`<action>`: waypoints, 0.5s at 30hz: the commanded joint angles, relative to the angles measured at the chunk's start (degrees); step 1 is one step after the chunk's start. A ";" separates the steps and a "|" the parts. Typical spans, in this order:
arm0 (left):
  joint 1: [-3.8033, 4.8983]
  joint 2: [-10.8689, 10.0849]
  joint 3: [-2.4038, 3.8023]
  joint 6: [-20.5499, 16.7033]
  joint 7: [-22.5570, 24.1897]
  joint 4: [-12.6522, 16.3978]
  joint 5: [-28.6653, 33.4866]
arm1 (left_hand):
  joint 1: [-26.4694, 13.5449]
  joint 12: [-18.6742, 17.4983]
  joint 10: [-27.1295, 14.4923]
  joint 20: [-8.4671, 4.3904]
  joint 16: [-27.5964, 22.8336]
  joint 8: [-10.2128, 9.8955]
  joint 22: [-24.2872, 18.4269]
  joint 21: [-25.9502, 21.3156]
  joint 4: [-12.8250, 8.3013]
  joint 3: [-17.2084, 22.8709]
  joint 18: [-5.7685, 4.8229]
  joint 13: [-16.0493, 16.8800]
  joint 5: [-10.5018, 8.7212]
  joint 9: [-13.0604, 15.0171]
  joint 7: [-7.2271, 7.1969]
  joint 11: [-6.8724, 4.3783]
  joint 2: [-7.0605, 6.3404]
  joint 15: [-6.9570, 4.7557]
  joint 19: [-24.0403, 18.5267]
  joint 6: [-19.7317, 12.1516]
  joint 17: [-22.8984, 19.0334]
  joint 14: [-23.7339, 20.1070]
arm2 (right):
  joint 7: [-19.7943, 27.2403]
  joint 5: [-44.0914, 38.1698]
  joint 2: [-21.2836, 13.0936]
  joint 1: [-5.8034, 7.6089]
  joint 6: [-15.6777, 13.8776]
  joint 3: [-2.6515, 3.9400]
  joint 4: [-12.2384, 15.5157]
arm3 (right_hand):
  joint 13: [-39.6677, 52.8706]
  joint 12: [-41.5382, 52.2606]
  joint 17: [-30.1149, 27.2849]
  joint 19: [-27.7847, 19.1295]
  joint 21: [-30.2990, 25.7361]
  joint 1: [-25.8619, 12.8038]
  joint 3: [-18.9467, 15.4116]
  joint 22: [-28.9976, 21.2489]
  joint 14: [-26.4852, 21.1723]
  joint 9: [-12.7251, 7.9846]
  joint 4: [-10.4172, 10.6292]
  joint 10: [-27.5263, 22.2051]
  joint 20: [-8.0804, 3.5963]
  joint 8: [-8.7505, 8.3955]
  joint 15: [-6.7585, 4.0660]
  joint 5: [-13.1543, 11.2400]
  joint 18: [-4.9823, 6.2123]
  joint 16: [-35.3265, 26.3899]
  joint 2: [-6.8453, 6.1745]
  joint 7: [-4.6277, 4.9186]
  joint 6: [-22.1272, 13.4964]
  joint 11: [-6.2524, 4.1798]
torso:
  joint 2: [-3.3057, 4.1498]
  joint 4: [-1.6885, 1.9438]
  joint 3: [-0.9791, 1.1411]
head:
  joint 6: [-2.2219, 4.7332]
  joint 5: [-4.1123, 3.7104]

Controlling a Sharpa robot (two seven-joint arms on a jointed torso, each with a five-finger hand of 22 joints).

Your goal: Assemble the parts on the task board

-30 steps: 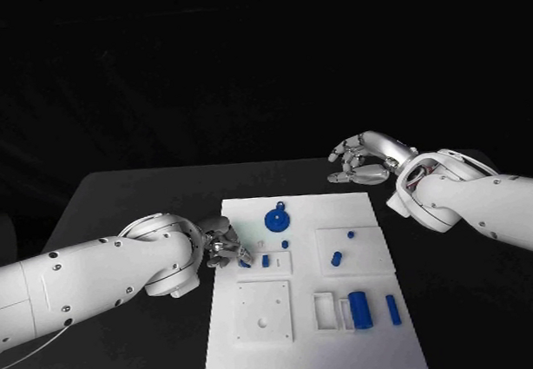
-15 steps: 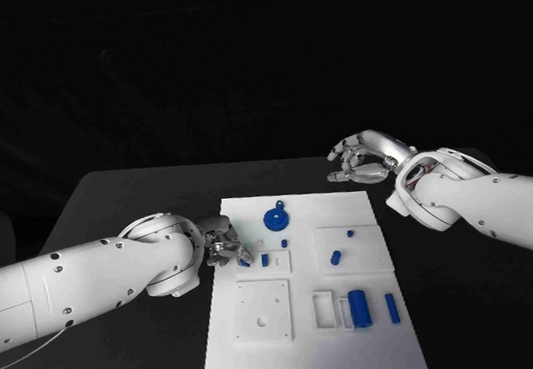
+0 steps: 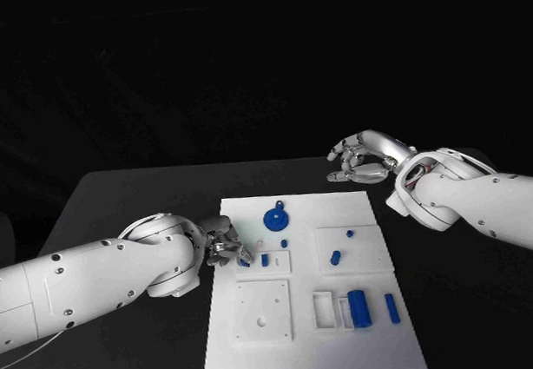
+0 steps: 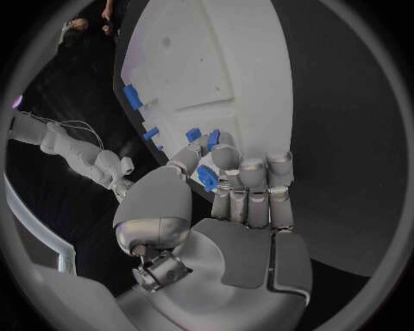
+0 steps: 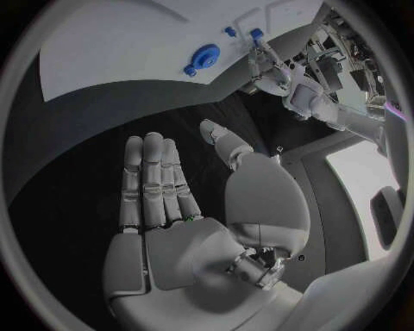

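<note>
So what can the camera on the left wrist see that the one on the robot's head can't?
Only the left wrist view shows the inside of the left hand: a small blue piece pinched between its thumb and fingers. Only the head view shows the whole white board; the blue wheel, the larger blue cylinder and the right hand, which holds nothing, show in both. Both show the left hand at the board's edge, and small blue pieces standing on the board.
</note>
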 commanded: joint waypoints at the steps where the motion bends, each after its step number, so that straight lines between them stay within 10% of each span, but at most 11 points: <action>1: -0.18 0.25 -0.06 0.39 -0.14 0.02 -0.44 | 0.19 0.28 1.54 -6.73 0.35 4.40 0.26 0.37 0.26 0.16 0.87 0.08 0.32 0.63 -2.57 -2.05 0.55 -3.07 0.46 2.85 0.06 2.31 | 0.46 -0.03 -0.02 -0.01 0.12 0.02 0.11 | -0.09 0.12 -0.05 0.00 -0.15 0.40 0.02 0.10 0.08 0.06 0.31 -0.37 0.23 0.28 0.47 0.29 0.66 -0.23 -0.18 0.34 0.06 0.02 | -0.01 -0.01 0.02 | -0.05 -0.03; 15: -0.75 0.69 -0.06 2.26 -0.26 -0.52 -0.60 | -0.19 0.70 1.35 -6.76 0.64 5.14 0.47 0.49 0.76 0.06 0.94 0.37 -1.53 0.70 -2.55 -1.98 -0.40 -3.14 0.23 2.54 0.21 1.97 | 0.48 0.11 -0.12 -0.01 0.17 0.02 0.17 | -0.39 0.32 -0.02 0.04 -0.20 0.15 -0.11 0.20 0.15 0.08 0.59 -0.41 0.35 0.32 0.47 0.63 0.72 -0.30 -0.13 0.35 0.01 0.03 | 0.00 -0.02 -0.01 | -0.08 -0.10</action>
